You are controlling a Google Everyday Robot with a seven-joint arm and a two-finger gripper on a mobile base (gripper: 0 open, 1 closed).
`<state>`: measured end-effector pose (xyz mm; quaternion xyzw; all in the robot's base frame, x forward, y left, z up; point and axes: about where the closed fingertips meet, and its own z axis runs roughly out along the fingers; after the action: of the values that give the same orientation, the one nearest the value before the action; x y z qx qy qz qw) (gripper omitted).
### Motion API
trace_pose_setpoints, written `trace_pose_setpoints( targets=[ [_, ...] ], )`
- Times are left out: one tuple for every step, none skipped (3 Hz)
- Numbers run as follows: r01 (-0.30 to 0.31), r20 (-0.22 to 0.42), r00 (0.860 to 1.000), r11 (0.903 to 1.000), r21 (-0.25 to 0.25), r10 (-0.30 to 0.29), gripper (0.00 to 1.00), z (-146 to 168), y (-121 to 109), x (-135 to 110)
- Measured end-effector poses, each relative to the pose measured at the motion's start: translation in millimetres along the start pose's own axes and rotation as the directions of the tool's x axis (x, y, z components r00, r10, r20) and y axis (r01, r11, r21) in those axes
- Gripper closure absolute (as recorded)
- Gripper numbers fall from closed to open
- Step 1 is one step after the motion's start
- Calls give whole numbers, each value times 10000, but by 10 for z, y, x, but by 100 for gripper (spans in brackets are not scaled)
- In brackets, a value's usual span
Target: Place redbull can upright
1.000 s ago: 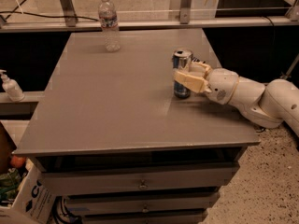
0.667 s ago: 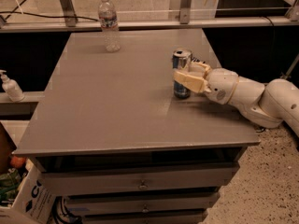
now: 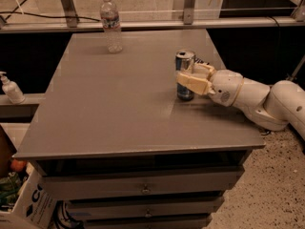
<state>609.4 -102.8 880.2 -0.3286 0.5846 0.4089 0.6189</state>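
Can [image 3: 184, 66] stands upright between the jaws, its base on the table [image 3: 119, 104], close to the edge the arm comes over. Gripper [image 3: 189, 75] reaches in low and level and opens around the can at mid-height, one finger across the front and the other behind. By my reading, that side release leaves the can vertical with its base settled. Well beyond the jaws, at the far edge, you see a bottle [image 3: 111, 25] standing clear of the work. Against the frame a second ago, you find nothing shifted: can and gripper sit where they were. Only the rest of the letting-go looks left for you.
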Motion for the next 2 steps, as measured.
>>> trace_pose_setpoints(
  targets=[
    [0, 0, 10000, 10000, 1, 0, 12, 0, 0, -1],
    [34, 54, 10000, 9998, 197, -35, 0, -158, -18, 4]
  ],
)
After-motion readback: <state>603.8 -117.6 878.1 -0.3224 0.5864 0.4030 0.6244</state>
